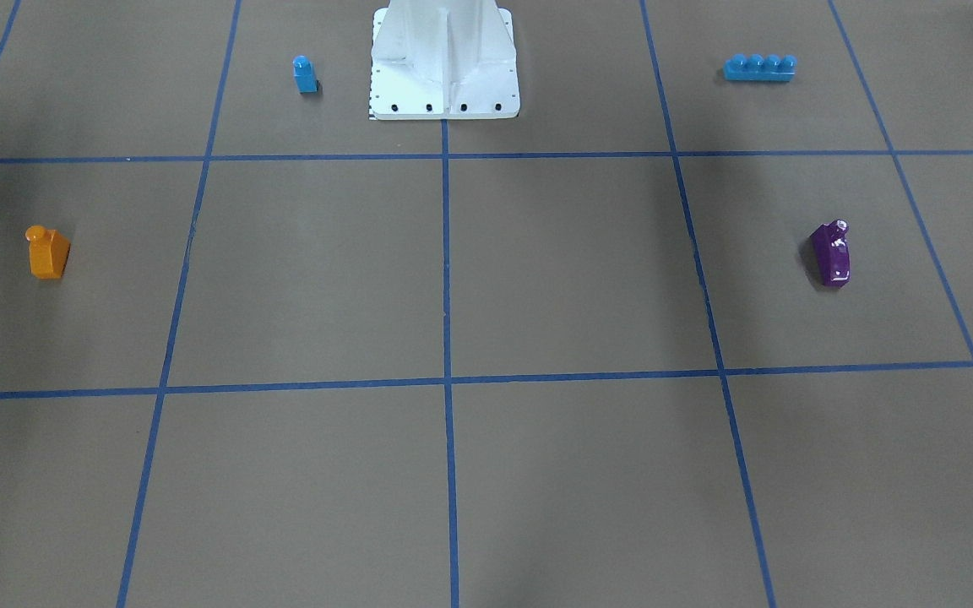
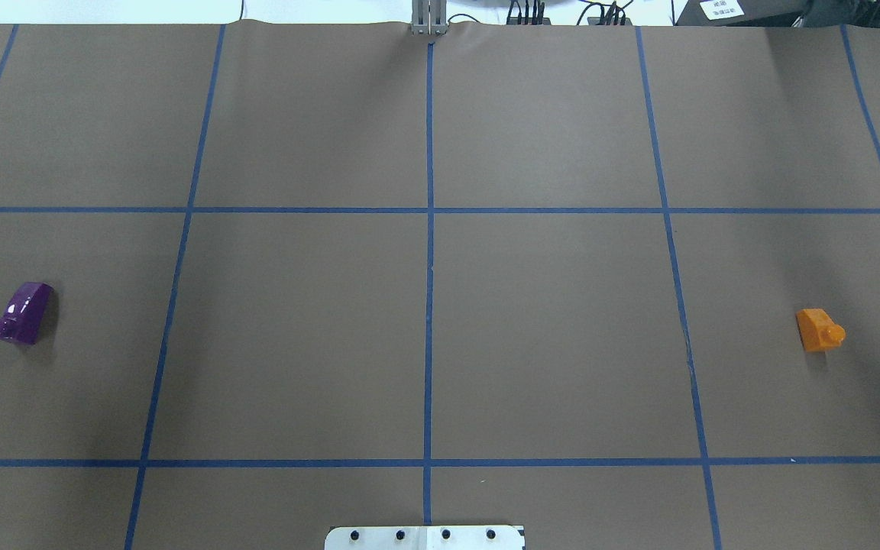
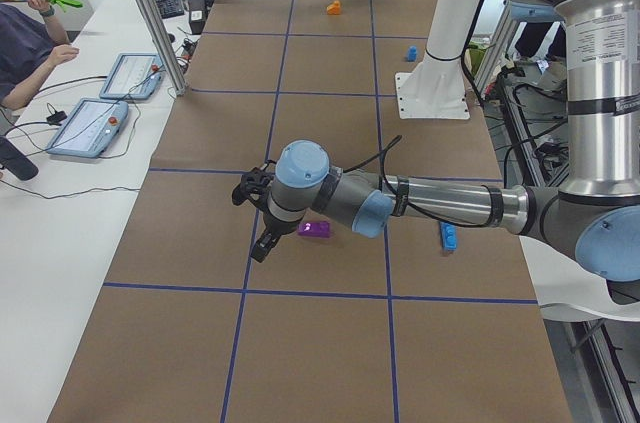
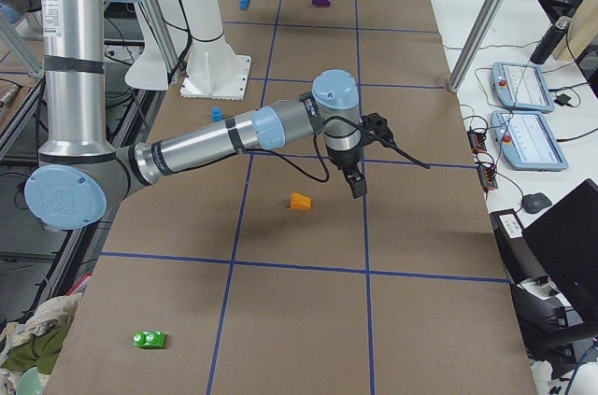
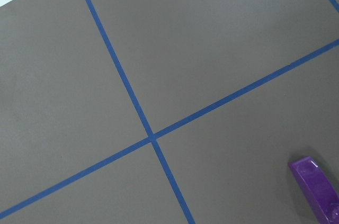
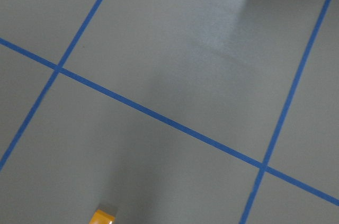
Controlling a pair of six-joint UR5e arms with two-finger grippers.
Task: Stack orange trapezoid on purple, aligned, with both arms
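Note:
The orange trapezoid (image 2: 820, 330) stands on the table's right side in the overhead view; it also shows in the front-facing view (image 1: 47, 253) and at the bottom edge of the right wrist view (image 6: 101, 217). The purple block (image 2: 24, 313) stands far on the left; it also shows in the front-facing view (image 1: 831, 253) and the left wrist view (image 5: 318, 189). The two blocks are far apart. My left gripper (image 3: 260, 248) hangs beside the purple block (image 3: 315, 229). My right gripper (image 4: 358, 188) hangs beside the orange trapezoid (image 4: 300, 201). I cannot tell whether either gripper is open or shut.
A small blue single-stud block (image 1: 305, 74) and a long blue four-stud brick (image 1: 759, 67) sit on either side of the white base pedestal (image 1: 444, 63). A green piece (image 4: 149, 339) lies near the table's right end. Operators' tablets (image 3: 88, 123) lie beside the table.

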